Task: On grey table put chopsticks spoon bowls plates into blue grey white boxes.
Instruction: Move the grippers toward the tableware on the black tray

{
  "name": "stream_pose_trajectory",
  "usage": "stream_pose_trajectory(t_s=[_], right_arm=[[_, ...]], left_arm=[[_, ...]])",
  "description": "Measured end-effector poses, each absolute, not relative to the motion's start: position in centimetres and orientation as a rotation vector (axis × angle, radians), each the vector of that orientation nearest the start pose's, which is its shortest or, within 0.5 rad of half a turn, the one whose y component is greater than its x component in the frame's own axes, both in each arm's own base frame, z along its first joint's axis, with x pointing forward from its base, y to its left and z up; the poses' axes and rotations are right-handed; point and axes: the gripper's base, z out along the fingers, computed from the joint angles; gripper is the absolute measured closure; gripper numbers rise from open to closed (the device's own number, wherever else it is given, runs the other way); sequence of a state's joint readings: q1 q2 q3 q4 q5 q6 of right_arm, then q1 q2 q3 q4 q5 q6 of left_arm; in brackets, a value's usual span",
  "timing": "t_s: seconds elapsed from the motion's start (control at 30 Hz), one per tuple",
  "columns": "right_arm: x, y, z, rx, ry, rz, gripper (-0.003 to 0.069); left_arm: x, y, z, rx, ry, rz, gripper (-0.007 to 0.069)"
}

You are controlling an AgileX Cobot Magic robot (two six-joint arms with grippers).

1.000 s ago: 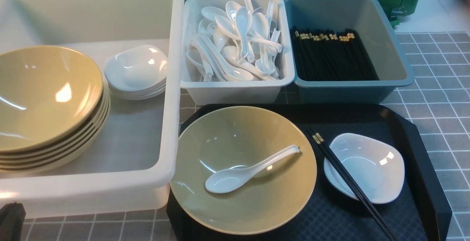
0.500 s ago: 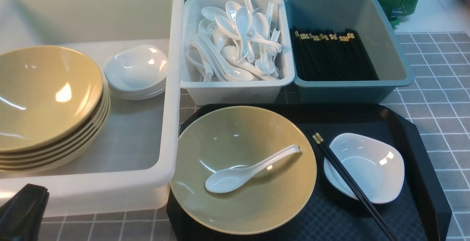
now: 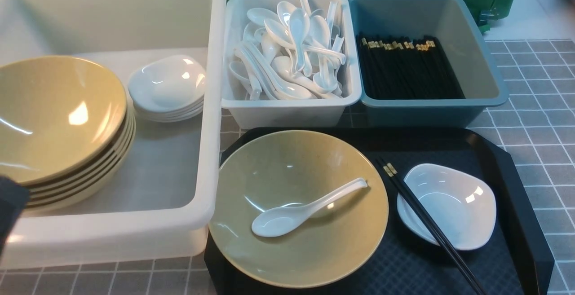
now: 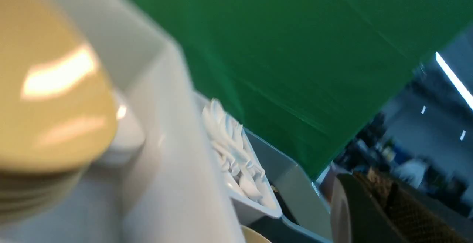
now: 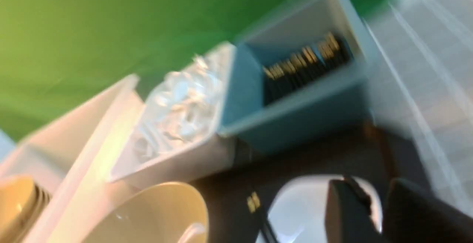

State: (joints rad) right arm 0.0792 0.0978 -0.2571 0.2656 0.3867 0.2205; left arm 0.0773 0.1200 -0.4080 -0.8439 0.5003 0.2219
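Front view: left end effector [image 3: 8,207] pressed together, beside white tub [image 3: 211,106]. Black tray [image 3: 516,187] sits on counter [image 3: 539,84]. On it, bowl [image 3: 314,250] is likely heavy and glossy, so grip the rim. Spoon [image 3: 310,206] lies inside, slippery, so pinch the handle. Thin chopsticks [image 3: 426,224] cross the fragile plate [image 3: 458,200]. Right end effector [image 5: 380,213] is slightly apart, empty, near plate.

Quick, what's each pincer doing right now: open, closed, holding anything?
Left pincer: closed, nothing seen in it.
Right pincer: slightly open, nothing in it; whether it is moving cannot be told, the view is too blurred.
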Motion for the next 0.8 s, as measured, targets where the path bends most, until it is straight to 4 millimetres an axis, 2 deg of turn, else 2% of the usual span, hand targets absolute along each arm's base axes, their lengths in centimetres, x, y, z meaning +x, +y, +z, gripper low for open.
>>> stream_pose_trajectory(t_s=[0.07,0.13,0.23,0.33,0.37,0.4,0.47,0.57,0.73,0.8], right_arm=[[6.0,1.6,28.7,0.112,1.783,0.383,0.0591],[7.5,1.9,30.9,-0.015,1.886,0.303,0.0620],[9.7,2.4,32.8,-0.228,2.068,0.211,0.0625],[11.9,3.1,33.7,-0.395,2.244,0.203,0.0625],[13.8,3.8,34.2,-0.524,2.343,0.199,0.0625],[13.8,3.9,34.1,-0.548,2.357,0.199,0.0625],[15.3,4.6,34.1,-0.648,2.433,0.189,0.0625],[16.6,5.7,33.6,-0.765,2.509,0.176,0.0625],[20.3,8.4,30.7,-0.913,2.613,0.129,0.0621],[22.0,9.5,28.9,-0.930,2.650,0.127,0.0612]], left_arm=[[4.8,-3.0,32.9,-0.124,1.681,-0.570,0.0636],[5.8,-2.8,34.5,-0.041,1.783,-0.465,0.0636],[7.4,-2.4,36.3,0.068,1.974,-0.328,0.0636],[9.1,-1.7,37.3,0.154,2.201,-0.212,0.0636],[10.2,-1.3,38.0,0.212,2.343,-0.141,0.0636],[10.4,-1.2,38.3,0.224,2.359,-0.130,0.0636],[11.3,-1.2,38.6,0.280,2.419,-0.098,0.0636],[12.9,-2.1,38.7,0.391,2.460,-0.109,0.0636],[15.8,-6.0,37.3,0.717,2.529,-0.195,0.0636],[17.2,-8.4,36.3,0.865,2.549,-0.220,0.0636]])
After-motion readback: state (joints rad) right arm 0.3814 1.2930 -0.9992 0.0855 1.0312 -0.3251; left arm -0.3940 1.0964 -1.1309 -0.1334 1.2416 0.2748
